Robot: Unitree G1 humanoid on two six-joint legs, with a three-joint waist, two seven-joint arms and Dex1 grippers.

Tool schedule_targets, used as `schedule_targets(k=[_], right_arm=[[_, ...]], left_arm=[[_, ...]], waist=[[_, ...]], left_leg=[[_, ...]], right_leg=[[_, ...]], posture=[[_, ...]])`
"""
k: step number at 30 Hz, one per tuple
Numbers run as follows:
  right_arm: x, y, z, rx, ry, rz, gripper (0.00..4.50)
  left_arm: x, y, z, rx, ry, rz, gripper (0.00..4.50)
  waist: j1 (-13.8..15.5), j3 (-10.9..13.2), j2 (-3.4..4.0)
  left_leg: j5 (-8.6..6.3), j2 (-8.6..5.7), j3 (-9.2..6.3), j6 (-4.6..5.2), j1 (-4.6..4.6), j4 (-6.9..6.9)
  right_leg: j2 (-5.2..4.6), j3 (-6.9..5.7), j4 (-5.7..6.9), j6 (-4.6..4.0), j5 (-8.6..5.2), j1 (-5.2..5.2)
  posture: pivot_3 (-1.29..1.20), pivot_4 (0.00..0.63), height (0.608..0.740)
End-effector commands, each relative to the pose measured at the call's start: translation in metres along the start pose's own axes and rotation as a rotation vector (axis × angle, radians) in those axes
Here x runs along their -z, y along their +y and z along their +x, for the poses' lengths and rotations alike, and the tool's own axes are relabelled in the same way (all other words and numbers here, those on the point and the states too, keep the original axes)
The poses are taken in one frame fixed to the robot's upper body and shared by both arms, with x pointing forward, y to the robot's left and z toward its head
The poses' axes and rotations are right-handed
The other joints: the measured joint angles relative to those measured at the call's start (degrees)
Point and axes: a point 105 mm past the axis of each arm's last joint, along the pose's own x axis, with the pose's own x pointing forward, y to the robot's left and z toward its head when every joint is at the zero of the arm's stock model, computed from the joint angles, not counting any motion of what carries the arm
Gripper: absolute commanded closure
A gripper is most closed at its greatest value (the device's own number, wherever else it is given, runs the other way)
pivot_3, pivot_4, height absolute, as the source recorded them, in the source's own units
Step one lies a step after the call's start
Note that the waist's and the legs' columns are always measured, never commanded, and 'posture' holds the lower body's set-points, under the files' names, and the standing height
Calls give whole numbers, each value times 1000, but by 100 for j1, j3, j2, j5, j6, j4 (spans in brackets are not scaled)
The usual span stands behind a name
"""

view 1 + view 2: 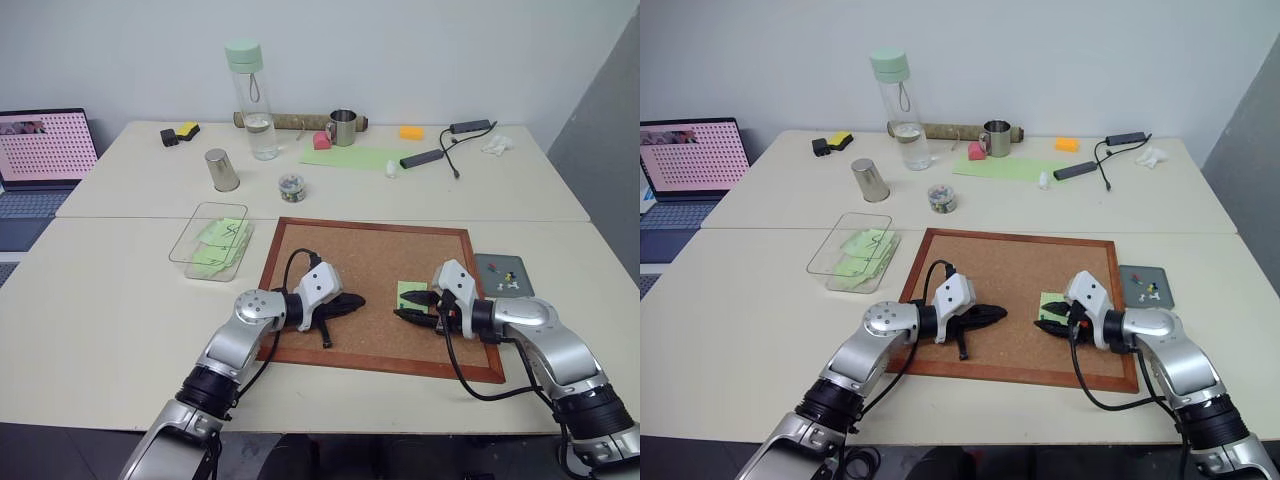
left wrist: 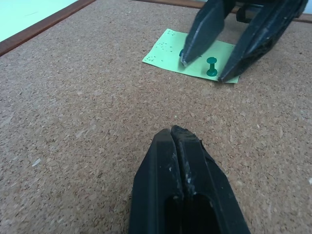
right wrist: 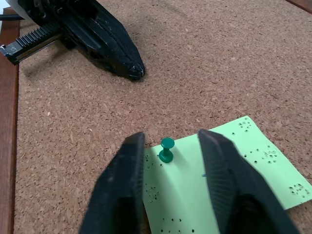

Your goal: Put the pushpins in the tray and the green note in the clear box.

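straddling the green pushpin (image 3: 166, 149) untouched, right claw (image 3: 168, 146) part open, left claw (image 2: 174, 134) closed, empty

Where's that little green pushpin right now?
The green pushpin stands stuck in the green note on the corkboard, right of its middle, between the right hand's open fingers.

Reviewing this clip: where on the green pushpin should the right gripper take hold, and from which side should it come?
Grip the green pushpin by the narrow waist of its head, a finger on either side, and pull straight out. It stands upright in the green note on the corkboard, and the open right gripper already straddles it from the note's side.
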Motion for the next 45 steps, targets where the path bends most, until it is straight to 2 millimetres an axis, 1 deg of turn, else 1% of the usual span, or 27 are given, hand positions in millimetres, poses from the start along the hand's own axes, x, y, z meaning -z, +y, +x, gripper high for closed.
schedule_targets(k=[1,4,5,10,16,19,21,22,24,25,26,28,30,31,32,34,35,39,41,42,43,45], right_arm=[[-11,2,-2,-19,-34,-29,3848],[-12,2,-2,-21,-40,-24,4412],[-12,2,-2,-21,-41,-25,4458],[-21,2,-6,-22,-62,-43,4458],[-46,2,-15,-23,-102,-129,4458],[-58,3,-21,-22,-113,-181,4458],[-65,3,-24,-19,-114,-231,4458],[-69,3,-26,-17,-110,-271,4458],[-74,4,-28,-15,-97,-336,4500],[-75,4,-29,-15,-86,-375,4500],[-75,4,-29,-15,-77,-405,4500],[-76,4,-30,-17,-56,-470,4500],[-77,5,-31,-23,-45,-533,4500],[-78,5,-30,-26,-45,-556,4500],[-79,6,-30,-31,-46,-582,4500],[-81,7,-28,-43,-46,-634,4500],[-82,8,-27,-49,-44,-662,4500],[-89,12,-22,-77,-42,-783,4500],[-90,14,-20,-89,-45,-810,4500],[-91,15,-19,-95,-49,-820,4500],[-91,17,-18,-101,-52,-829,4500],[-92,19,-17,-110,-57,-842,4500]], left_arm=[[32,-15,-1,40,111,-63,4500],[32,-15,-1,39,110,-66,4500],[32,-15,-1,39,110,-67,4500],[33,-15,0,33,111,-75,4500],[30,-7,2,-17,90,-105,4500],[21,0,0,-43,62,-113,4500],[8,10,-4,-81,14,-140,4500],[-5,17,-9,-103,-41,-189,4500],[-28,24,-20,-107,-142,-293,4115],[-40,25,-27,-93,-196,-357,4074],[-47,26,-32,-80,-230,-402,3776],[-58,26,-42,-50,-267,-472,3409],[-65,25,-47,-32,-297,-531,3081],[-67,25,-47,-27,-308,-553,2778],[-71,24,-47,-20,-321,-576,2558],[-76,24,-43,-6,-349,-620,2263],[-78,24,-41,-3,-359,-641,1960],[-81,20,-21,34,-365,-725,1221],[-82,18,-12,43,-354,-740,808],[-83,18,-8,52,-358,-750,683],[-86,16,-5,70,-366,-759,449],[-94,13,0,114,-386,-782,449]], waist=[[0,0,0],[0,0,0],[0,0,0],[0,0,0],[4,0,1],[4,0,0],[6,0,-1],[5,0,-2],[1,5,-6],[-14,9,-8],[-22,17,-8],[-29,21,-12],[-18,22,-14],[-13,22,-14],[-11,22,-14],[2,24,-18],[7,26,-21],[7,30,-29],[3,30,-29],[4,30,-29],[5,30,-29],[5,30,-29]], left_leg=[[0,0,0,0,0,0],[0,0,0,0,0,0],[0,0,0,0,0,0],[0,0,0,0,0,0],[0,0,-1,0,-3,0],[0,-1,-2,0,-1,2],[0,-1,-4,0,-1,2],[0,-1,-4,0,-2,2],[0,-1,-4,0,-6,3],[0,-1,-5,0,-7,3],[0,1,-6,0,-10,3],[0,3,-8,0,-17,3],[1,3,-10,-2,-18,3],[2,2,-10,-3,-18,3],[2,2,-9,-4,-18,4],[2,1,-10,-4,-17,6],[3,0,-10,-6,-17,7],[13,-1,-11,-24,-18,8],[15,-1,-11,-26,-18,8],[16,-1,-10,-29,-17,7],[18,-1,-10,-32,-17,7],[19,-1,-10,-33,-18,7]], right_leg=[[0,0,0,0,0,0],[0,0,0,0,0,0],[0,0,0,0,0,0],[0,0,0,0,0,0],[0,0,0,0,0,-2],[-1,0,1,0,0,1],[0,-3,0,0,0,3],[-1,-3,0,0,0,3],[-1,-3,2,0,0,-2],[0,-4,3,0,0,-5],[1,-6,5,0,0,-9],[2,-9,5,1,0,-16],[2,-11,3,0,0,-16],[1,-10,0,0,0,-14],[1,-9,-1,0,0,-13],[0,-9,-1,0,0,-11],[0,-10,-1,0,0,-11],[-1,-10,-1,0,0,-11],[-1,-10,0,0,0,-11],[-1,-10,-1,0,0,-11],[-1,-10,-1,0,0,-11],[-1,-9,-1,0,0,-11]], posture=[[0,150,740],[0,150,740],[0,150,740],[0,150,740],[0,150,740],[0,150,740],[0,150,740],[0,150,740],[0,150,740],[0,150,740],[0,150,740],[0,150,740],[0,150,740],[0,150,740],[0,150,740],[0,150,740],[0,150,740],[0,150,740],[0,150,740],[0,150,740],[0,150,740],[0,150,740]])
